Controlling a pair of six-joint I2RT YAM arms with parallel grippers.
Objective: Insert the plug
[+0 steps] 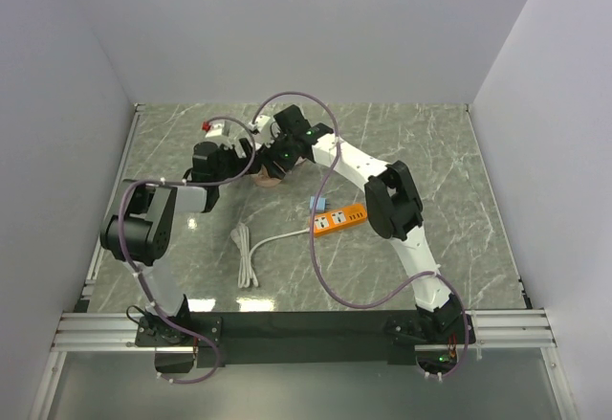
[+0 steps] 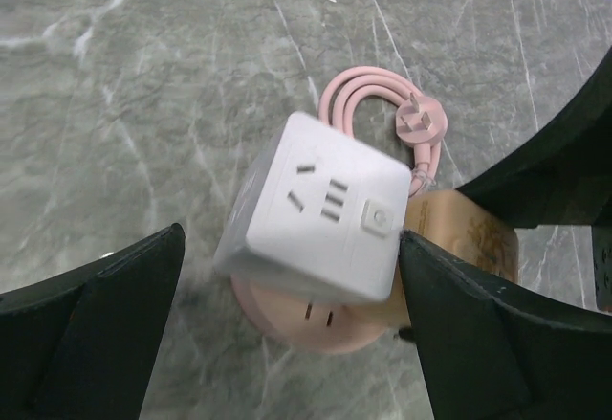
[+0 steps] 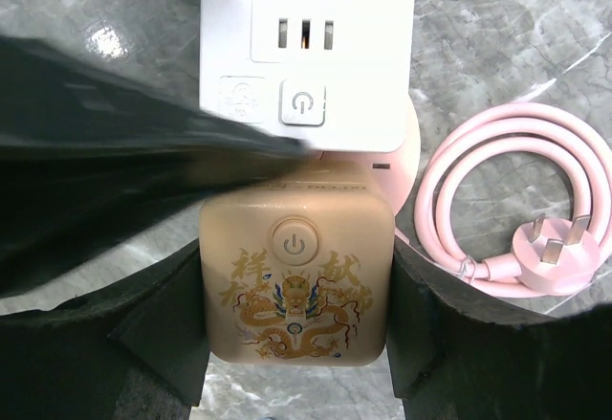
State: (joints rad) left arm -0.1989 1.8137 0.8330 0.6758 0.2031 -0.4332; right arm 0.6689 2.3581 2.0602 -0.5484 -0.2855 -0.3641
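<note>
A white cube socket point(image 2: 320, 205) and a beige cube socket with a gold dragon print point(image 3: 296, 286) sit side by side on a round pink base point(image 2: 306, 320). The base's pink cord point(image 3: 478, 181) lies coiled beside it and ends in a loose pink plug point(image 3: 555, 248), which also shows in the left wrist view point(image 2: 421, 123). My right gripper point(image 3: 296, 276) is shut on the beige cube, both fingers against its sides. My left gripper point(image 2: 292, 238) straddles the white cube; its right finger point(image 2: 449, 296) touches the cube and the left finger stands apart. Both grippers meet at the table's far middle point(image 1: 273, 162).
An orange power strip point(image 1: 339, 219) lies mid-table under the right arm, its white cable point(image 1: 247, 253) bundled to the left. A small blue object point(image 1: 320, 200) sits beside the strip. A red and white item point(image 1: 212, 128) is part of my left wrist. White walls enclose the table.
</note>
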